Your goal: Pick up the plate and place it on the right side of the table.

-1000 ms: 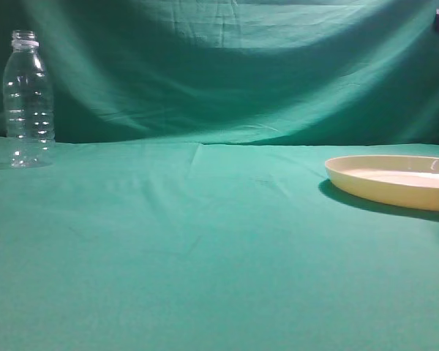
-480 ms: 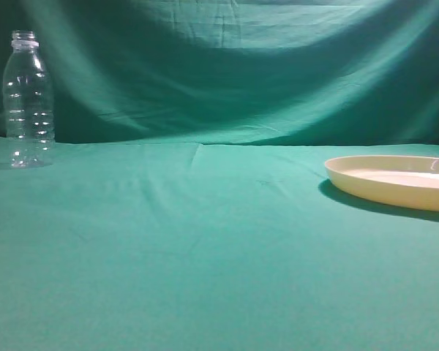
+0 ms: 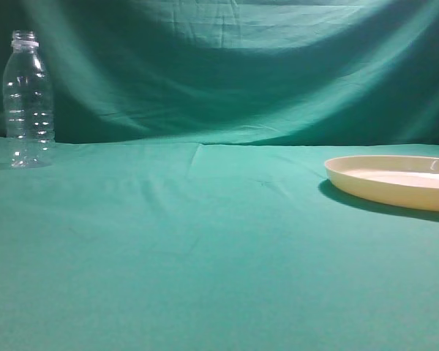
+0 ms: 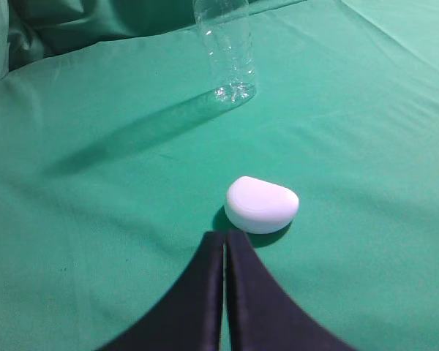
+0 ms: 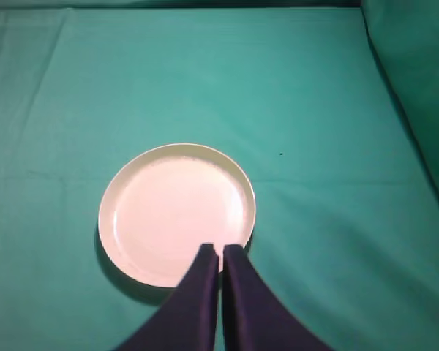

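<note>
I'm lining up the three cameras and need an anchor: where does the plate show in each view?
Exterior view: the plate lies at the far right edge, partly cut off by the frame.
Left wrist view: not in it; only a clear bottle and a small white object show.
Right wrist view: left of centre, whole, just beyond the shut right gripper.
Shared landmark: the table and its teal-green cloth; the bottle links the exterior and left wrist views.

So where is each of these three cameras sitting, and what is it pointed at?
Exterior view: low, at table height, looking across the table at the bottle and plate; no robot parts show.
Left wrist view: on the left arm, looking down past its shut left claw at a white object and the bottle.
Right wrist view: on the right arm, above the plate, shut right claw in front.
Exterior and left share the bottle; exterior and right share the plate.
</note>
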